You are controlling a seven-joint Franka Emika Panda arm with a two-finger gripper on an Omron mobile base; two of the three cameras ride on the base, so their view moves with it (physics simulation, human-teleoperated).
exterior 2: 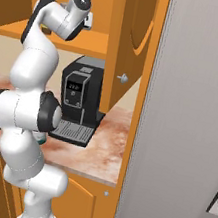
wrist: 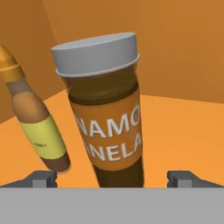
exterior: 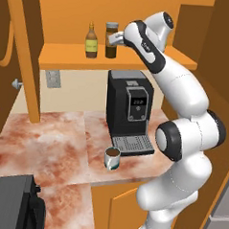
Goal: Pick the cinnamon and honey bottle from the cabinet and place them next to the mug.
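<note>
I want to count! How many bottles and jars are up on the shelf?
2. The honey bottle stands on the cabinet shelf at the left, the cinnamon jar beside it at the right. The open gripper faces the cinnamon. The arm may hide more.

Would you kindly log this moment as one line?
gripper: open, astride cinnamon | honey bottle: beside it, cabinet | mug: countertop

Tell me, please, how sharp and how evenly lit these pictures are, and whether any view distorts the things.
Left base view: flat, even light, no glare; cinnamon and honey bottle small but clear. Hand view: both lean, the camera being tilted; the cinnamon label is cut off at the jar's curve. Right base view: soft, no strong shadows.
</note>
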